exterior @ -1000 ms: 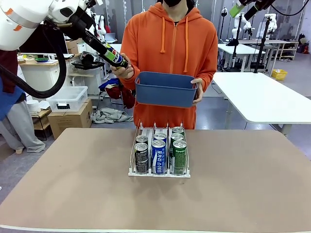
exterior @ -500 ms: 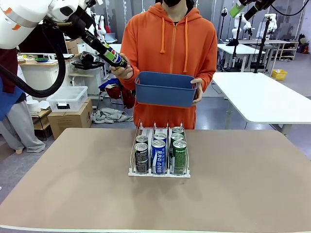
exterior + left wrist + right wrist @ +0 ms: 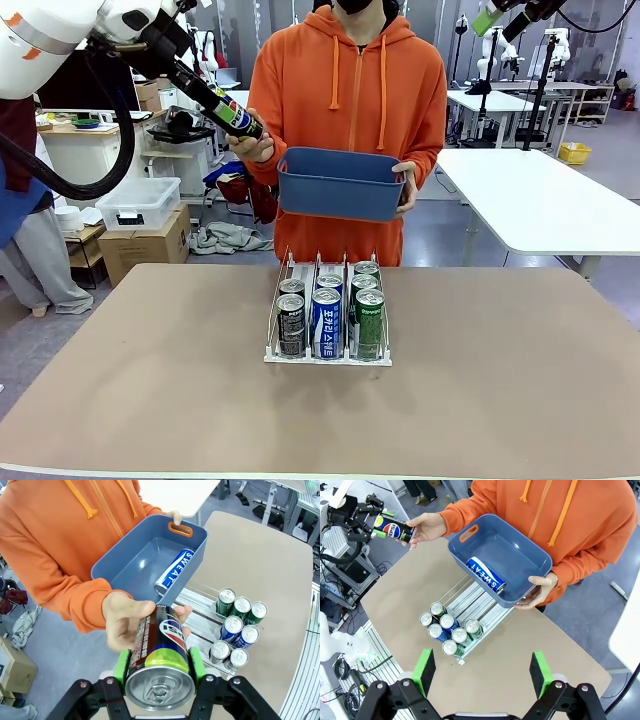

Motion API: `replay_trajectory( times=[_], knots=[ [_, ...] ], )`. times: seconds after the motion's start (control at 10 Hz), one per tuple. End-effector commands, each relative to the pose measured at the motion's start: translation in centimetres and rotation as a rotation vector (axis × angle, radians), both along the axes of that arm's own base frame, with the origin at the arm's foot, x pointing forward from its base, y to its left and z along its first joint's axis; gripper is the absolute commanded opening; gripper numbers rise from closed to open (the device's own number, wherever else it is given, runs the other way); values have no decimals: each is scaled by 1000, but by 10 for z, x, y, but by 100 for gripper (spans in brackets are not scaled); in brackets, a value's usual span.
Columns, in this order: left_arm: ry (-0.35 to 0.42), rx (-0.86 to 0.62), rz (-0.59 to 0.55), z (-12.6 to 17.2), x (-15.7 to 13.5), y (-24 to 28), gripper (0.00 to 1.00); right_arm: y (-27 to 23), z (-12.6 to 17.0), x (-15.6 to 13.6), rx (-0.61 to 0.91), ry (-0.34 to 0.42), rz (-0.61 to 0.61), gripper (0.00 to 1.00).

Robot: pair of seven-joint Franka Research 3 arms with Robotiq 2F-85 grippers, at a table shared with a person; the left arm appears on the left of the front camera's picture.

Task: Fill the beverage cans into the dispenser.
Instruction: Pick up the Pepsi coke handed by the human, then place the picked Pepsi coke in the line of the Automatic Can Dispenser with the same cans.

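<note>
The black can (image 3: 232,115) slants in the air beyond the tabletop's (image 3: 150,400) far edge, top toward the left end effector (image 3: 159,664) pinching it, bottom in a person's hand (image 3: 127,622); right end effector (image 3: 482,674) spread.

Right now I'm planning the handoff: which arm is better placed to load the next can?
Left: the left gripper is shut on the black can at the person's hand; the right gripper hangs open, empty.

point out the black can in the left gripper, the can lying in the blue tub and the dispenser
black can (image 3: 162,637): left wrist view, printed side wall.
blue-and-white can (image 3: 486,574): right wrist view, middle of its side.
dispenser (image 3: 328,361): front view, low front lip.
</note>
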State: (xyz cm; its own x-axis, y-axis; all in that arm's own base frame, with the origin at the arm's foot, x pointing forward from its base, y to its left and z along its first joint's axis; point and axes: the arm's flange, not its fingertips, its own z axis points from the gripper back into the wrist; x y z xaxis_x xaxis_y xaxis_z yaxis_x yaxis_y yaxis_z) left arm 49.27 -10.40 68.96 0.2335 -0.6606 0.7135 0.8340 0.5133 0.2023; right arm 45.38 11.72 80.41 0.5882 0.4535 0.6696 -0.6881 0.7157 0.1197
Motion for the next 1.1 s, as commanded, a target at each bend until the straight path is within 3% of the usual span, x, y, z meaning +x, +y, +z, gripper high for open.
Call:
replay_trajectory(
  times=[0.0,0.1,1.0],
  knots=[
    [-24,-18,-36,1,-6,0,38,-1,0,-1,-1,1,2,100],
    [-15,-17,-20,1,-5,1,34,-1,0,-1,-1,1,2,100],
    [-4,1,-5,1,-1,0,34,-1,0,-1,-1,1,2,100]
  ],
)
